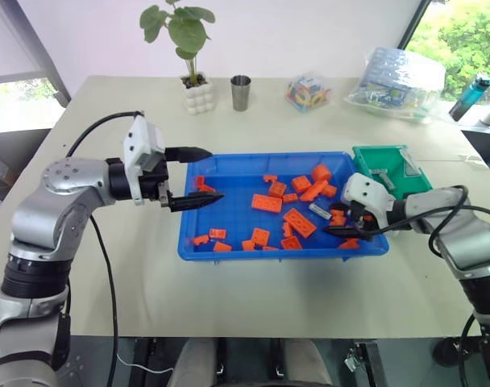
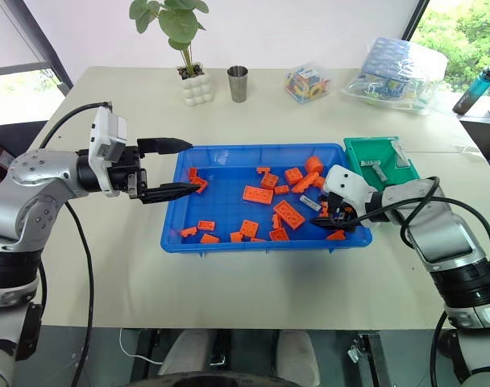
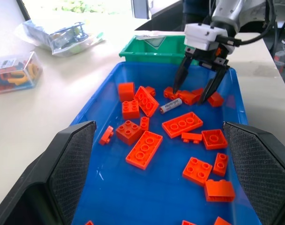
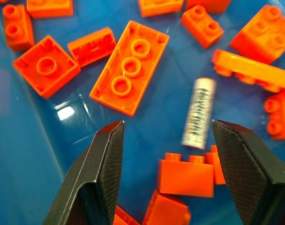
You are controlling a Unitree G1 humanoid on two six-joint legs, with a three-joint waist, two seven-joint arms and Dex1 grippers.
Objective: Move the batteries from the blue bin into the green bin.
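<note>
A robot's right gripper (image 3: 199,79) hangs with its two black fingers spread and empty over the right end of a large, shallow, bright blue plastic bin (image 1: 229,254), just above a slim silver-grey cylindrical battery (image 4: 198,112) that lies flat on the bin's floor among scattered orange plastic toy bricks (image 1: 267,202). The small, deep green plastic bin (image 1: 364,161) stands just beyond the blue bin's right end, with silver-grey batteries (image 1: 382,174) already lying inside it. The left gripper (image 1: 198,175), fingers apart and holding nothing, hovers level over the blue bin's left end. The risk lies in the crowding: bricks sit close beside and just below the battery in the right wrist view, so closing fingers could catch a brick along with it, or nudge the round, smooth cylinder so that it rolls out from between the pads.
</note>
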